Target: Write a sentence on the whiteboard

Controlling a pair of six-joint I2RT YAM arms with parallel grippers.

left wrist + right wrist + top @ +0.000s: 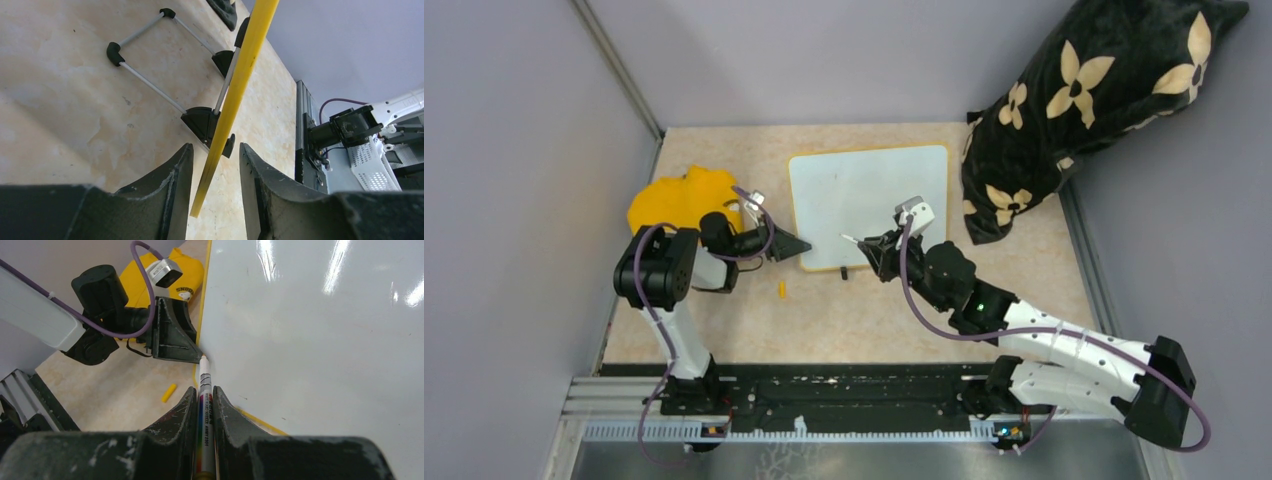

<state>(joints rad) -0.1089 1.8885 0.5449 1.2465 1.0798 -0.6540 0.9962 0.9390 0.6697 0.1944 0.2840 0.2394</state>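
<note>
A crumpled yellow cloth (679,198) lies at the far left of the beige, marble-patterned bench (1024,270). A small yellow cap (781,290) lies on the bench nearer in. A black cushion with cream flowers (1084,110) leans in the far right corner against the grey wall (514,150).

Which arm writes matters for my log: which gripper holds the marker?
The right gripper: its jaws clamp the marker; the left gripper only straddles the edge of the whiteboard.

pale grey walls (514,150) enclose a beige marbled tabletop (844,320), a black flowered cushion (1084,90) in its far right corner.
</note>
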